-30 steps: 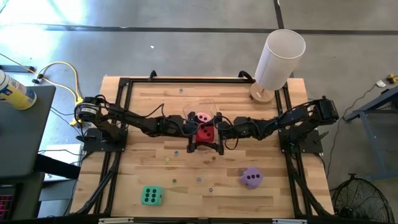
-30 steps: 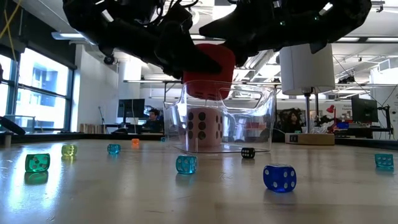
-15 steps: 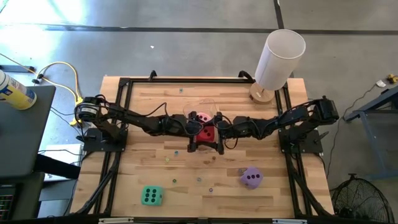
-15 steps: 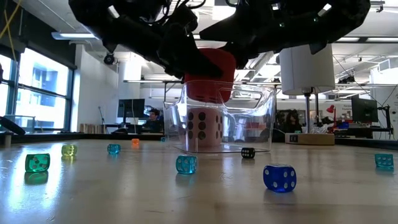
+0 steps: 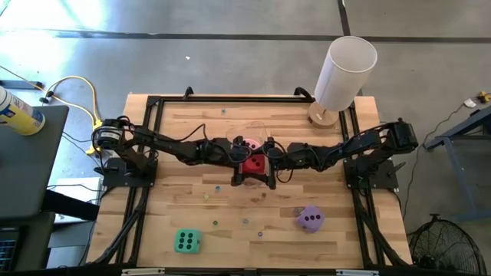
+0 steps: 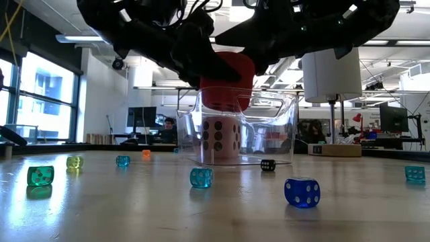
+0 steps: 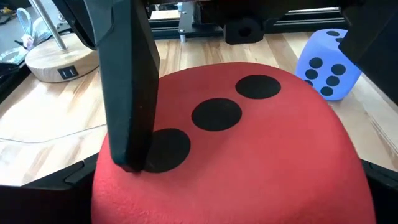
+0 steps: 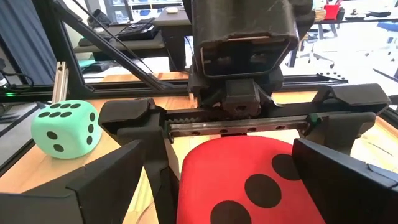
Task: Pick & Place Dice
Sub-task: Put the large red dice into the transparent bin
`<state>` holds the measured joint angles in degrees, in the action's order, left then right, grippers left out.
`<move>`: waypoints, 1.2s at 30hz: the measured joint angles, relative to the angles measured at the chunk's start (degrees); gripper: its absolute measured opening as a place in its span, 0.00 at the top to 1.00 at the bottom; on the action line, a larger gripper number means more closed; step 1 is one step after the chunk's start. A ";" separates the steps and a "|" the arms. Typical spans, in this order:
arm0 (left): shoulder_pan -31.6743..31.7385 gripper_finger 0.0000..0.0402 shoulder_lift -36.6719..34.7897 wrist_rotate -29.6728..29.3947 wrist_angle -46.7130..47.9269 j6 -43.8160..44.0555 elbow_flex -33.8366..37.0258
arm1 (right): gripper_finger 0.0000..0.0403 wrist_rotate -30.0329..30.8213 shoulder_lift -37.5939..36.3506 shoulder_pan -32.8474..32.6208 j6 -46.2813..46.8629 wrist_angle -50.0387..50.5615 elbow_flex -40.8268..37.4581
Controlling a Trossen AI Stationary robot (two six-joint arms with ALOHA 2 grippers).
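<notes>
My left gripper (image 5: pixel 236 156) and my right gripper (image 5: pixel 270 157) meet at mid-table, both spread wide around the red die (image 5: pixel 253 164), which sits just above the clear bin (image 6: pixel 236 128) holding the pink die (image 6: pixel 218 138). I judge it light, plush and squashy, best squeezed on opposite flat faces. It's red with black pips. The green die (image 5: pixel 186 241) lies near left, the purple die (image 5: pixel 310 218) near right.
</notes>
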<state>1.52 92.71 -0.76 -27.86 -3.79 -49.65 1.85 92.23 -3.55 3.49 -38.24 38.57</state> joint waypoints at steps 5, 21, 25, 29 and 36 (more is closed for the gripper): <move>0.19 0.00 -0.07 0.02 0.09 -0.67 -0.02 | 0.01 -0.04 0.00 0.02 -0.02 0.02 0.00; 0.65 0.00 -0.08 0.97 5.93 -1.14 -2.51 | 0.01 1.61 -0.04 -0.07 0.57 2.38 0.19; 0.66 0.00 -0.08 1.09 6.84 -0.71 -3.14 | 0.01 1.78 -0.07 -0.07 1.03 3.18 0.23; 0.66 0.00 -0.07 1.10 9.86 -0.70 -4.55 | 0.01 2.29 -0.11 -0.09 1.54 3.98 0.26; 1.17 0.00 -0.08 1.67 9.95 -0.70 -4.57 | 0.01 2.58 -0.11 -0.04 2.32 4.33 0.33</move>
<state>2.69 92.64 0.91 -17.91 -4.50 -54.22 4.43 92.12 -3.60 5.81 -33.91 38.89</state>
